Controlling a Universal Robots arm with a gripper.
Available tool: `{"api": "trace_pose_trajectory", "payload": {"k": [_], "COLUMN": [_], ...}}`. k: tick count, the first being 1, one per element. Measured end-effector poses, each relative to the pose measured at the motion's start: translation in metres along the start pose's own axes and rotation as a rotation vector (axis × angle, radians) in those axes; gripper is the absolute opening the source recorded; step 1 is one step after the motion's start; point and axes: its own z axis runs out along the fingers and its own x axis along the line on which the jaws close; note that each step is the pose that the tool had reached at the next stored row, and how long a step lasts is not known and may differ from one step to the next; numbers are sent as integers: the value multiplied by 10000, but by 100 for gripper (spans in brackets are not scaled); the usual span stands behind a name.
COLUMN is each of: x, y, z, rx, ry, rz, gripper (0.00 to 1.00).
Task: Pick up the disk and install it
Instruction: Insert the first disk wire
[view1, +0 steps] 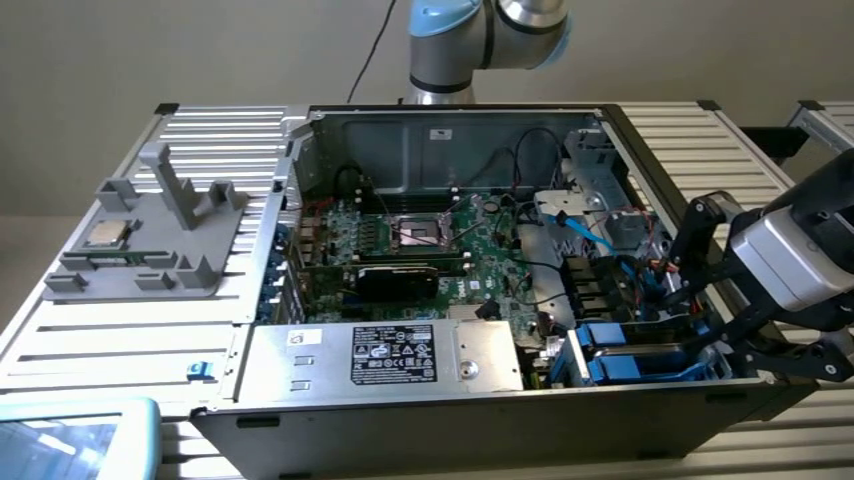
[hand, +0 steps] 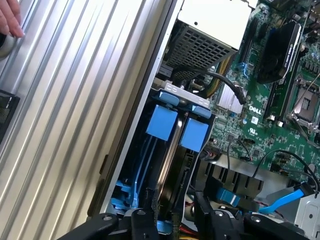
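Disk (hand: 164, 122): flat slab, blue plastic frame

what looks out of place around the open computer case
A person's fingertips show at the edge of the slatted table beside the open computer case, while the gripper is at the drive bay. Nothing else looks askew or damaged.

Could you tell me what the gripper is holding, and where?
It cannot be told: the gripper straddles the disk standing in the drive bay, contact unseen.
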Motion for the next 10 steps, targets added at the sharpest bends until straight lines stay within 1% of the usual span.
{"api": "trace_pose_trajectory", "payload": {"k": [1,4,10], "x": [-1,-1,5], "y": [-1,0,-4], "z": [1,6,31], "rx": [-38,-84,-95], "ry": [-19,-55,-113], "rz": [-11,-72,-172], "gripper": [42,42,42]}}
